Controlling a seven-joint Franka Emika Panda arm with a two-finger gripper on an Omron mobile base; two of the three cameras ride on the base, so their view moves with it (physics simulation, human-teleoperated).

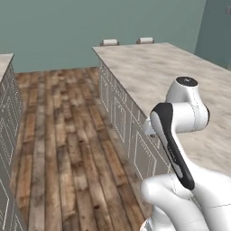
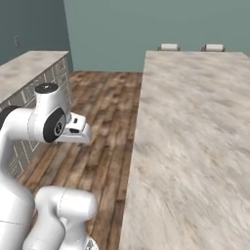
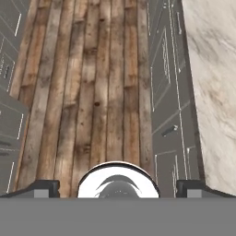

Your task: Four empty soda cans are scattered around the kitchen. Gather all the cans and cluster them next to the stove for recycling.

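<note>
Long beige marbled tabletop [image 1: 153, 67] on a grey panelled cabinet island [image 1: 119, 115], running away toward the flat teal back wall [image 1: 54, 31]. Two pale chair backs [image 1: 109, 42] poke up just past the island's far end, side by side. Wood plank floor [image 1: 58, 140] forms an aisle between the island and a second grey cabinet run [image 1: 8, 117] at left, also topped in beige marble [image 2: 22, 73]. Small dark handles on the island's cabinet fronts [image 3: 169, 131].

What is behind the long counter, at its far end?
Two pale chair backs rise just past the far edge of the counter; behind them is the teal wall. The counter hides their seats and legs.
</note>
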